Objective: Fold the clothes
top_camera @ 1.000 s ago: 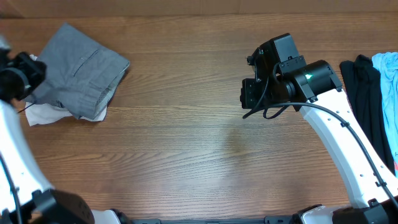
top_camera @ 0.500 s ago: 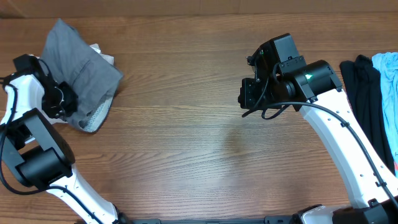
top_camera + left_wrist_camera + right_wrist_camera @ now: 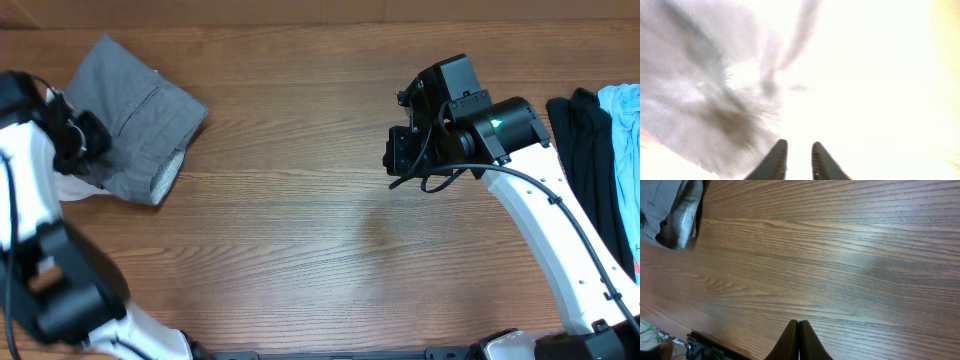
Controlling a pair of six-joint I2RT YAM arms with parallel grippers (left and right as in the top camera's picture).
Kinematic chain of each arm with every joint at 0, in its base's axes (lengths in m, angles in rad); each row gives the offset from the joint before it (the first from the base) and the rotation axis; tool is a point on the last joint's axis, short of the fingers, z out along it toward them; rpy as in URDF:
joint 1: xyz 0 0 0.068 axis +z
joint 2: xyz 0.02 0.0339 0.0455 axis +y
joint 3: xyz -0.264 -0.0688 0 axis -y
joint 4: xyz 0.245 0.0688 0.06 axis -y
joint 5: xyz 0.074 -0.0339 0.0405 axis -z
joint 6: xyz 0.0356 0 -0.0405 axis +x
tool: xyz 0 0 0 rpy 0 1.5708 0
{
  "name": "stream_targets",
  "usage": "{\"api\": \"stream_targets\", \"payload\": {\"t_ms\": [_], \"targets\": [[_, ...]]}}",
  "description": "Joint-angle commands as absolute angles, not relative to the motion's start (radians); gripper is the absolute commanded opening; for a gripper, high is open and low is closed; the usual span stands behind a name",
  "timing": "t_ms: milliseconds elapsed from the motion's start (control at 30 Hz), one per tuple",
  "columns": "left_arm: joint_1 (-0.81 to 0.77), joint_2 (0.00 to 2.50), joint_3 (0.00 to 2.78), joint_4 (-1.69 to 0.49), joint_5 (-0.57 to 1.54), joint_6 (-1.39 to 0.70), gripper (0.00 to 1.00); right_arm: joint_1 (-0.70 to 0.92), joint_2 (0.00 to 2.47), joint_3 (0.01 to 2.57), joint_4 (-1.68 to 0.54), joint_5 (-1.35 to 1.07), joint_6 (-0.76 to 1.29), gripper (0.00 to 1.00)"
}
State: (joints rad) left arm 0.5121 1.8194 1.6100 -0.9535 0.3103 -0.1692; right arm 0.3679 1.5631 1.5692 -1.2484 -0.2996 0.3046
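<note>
At the desk's (image 3: pixel 300 250) far-left back corner, the grey shorts (image 3: pixel 135 110) lie bunched and roughly folded, partly over a white cloth (image 3: pixel 75 187). Left claw (image 3: pixel 797 157) sits at their left edge with its tips slightly parted and nothing visible between them. The wrist view is washed out and blurred, so fabric contact is unclear. Right claw (image 3: pixel 799 330) is closed and empty over bare wood mid-desk, well apart from the shorts. Black garment (image 3: pixel 580 150) and light blue garment (image 3: pixel 622 115) lie at the right edge.

Risks: the layers overlap, so the left claw could pinch the white cloth along with the shorts. A one-sided pull could undo the fold or drag the bundle off the desk edge, and the right arm looks too far away to pin it.
</note>
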Motion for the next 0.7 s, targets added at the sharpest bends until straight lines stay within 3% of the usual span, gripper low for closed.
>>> {"api": "stream_targets", "payload": {"t_ms": [0, 300, 367, 433, 500, 533, 567, 600, 633, 667], "targets": [[0.485, 1.601, 1.642, -0.971, 0.583, -0.071, 0.33, 0.364, 1.560, 1.574, -1.241, -0.305, 0.267, 0.07], [0.266, 1.207, 1.643, -1.215, 0.442, -0.010, 0.59, 0.364, 1.497, 1.615, -1.216, -0.305, 0.177, 0.04], [0.221, 1.137, 1.643, -1.291, 0.364, -0.015, 0.72, 0.364, 1.443, 1.628, -1.206, -0.304, 0.149, 0.04], [0.194, 1.089, 1.643, -1.364, 0.305, -0.062, 1.00, 0.364, 1.378, 1.630, -1.188, -0.287, 0.147, 0.04], [0.180, 1.053, 1.643, -1.429, 0.274, -0.099, 1.00, 0.364, 1.304, 1.630, -1.169, -0.269, 0.148, 0.08], [0.180, 1.040, 1.643, -1.455, 0.263, -0.098, 1.00, 0.364, 1.274, 1.630, -1.163, -0.262, 0.148, 0.12], [0.180, 1.029, 1.643, -1.481, 0.245, -0.098, 1.00, 0.364, 1.239, 1.630, -1.159, -0.262, 0.148, 0.25], [0.180, 1.023, 1.643, -1.497, 0.227, -0.098, 1.00, 0.364, 1.214, 1.630, -1.158, -0.262, 0.148, 0.47], [0.180, 1.020, 1.643, -1.510, 0.208, -0.097, 1.00, 0.364, 1.191, 1.630, -1.157, -0.262, 0.148, 1.00], [0.180, 1.020, 1.643, -1.521, 0.194, -0.097, 1.00, 0.364, 1.171, 1.630, -1.157, -0.262, 0.148, 1.00]]}}
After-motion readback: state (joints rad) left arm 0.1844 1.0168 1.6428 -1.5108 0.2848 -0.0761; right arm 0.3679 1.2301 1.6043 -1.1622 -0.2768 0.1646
